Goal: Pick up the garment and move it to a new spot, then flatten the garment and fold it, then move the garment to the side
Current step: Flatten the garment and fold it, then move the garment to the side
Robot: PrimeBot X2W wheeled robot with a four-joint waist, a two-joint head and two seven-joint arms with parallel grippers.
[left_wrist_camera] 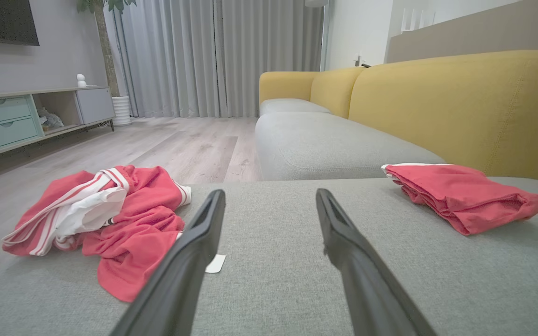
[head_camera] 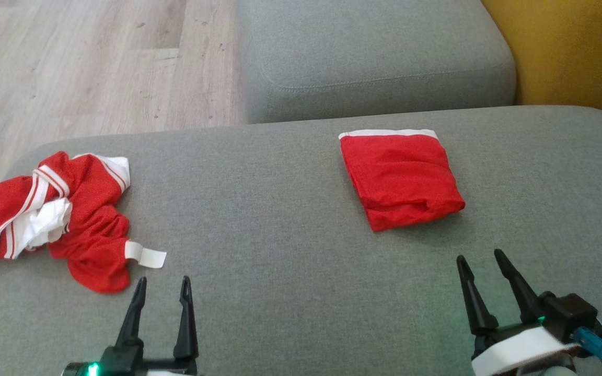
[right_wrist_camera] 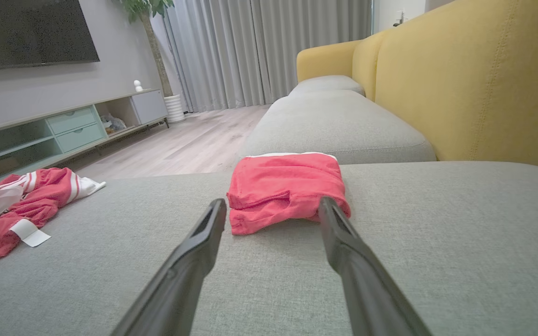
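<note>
A folded red garment point(head_camera: 399, 176) with a white band along its far edge lies on the grey sofa seat point(head_camera: 280, 209), right of centre; it shows too as the folded garment point(left_wrist_camera: 460, 196) point(right_wrist_camera: 287, 191). A crumpled red and white garment point(head_camera: 66, 214) sits at the seat's left end, seen as well in both wrist views point(left_wrist_camera: 105, 224) point(right_wrist_camera: 26, 200). My left gripper point(head_camera: 163, 287) is open and empty, just right of the crumpled garment. My right gripper point(head_camera: 483, 261) is open and empty, a little short of the folded garment. In the wrist views the left gripper point(left_wrist_camera: 269, 198) and right gripper point(right_wrist_camera: 272, 205) hover low over the seat.
A second grey seat cushion point(head_camera: 374, 52) lies beyond, with the yellow backrest point(head_camera: 572, 52) on the right. Wooden floor point(head_camera: 81, 62) drops off past the seat's left and far edges. A TV cabinet point(left_wrist_camera: 21, 116) and curtains point(left_wrist_camera: 213, 56) stand across the room.
</note>
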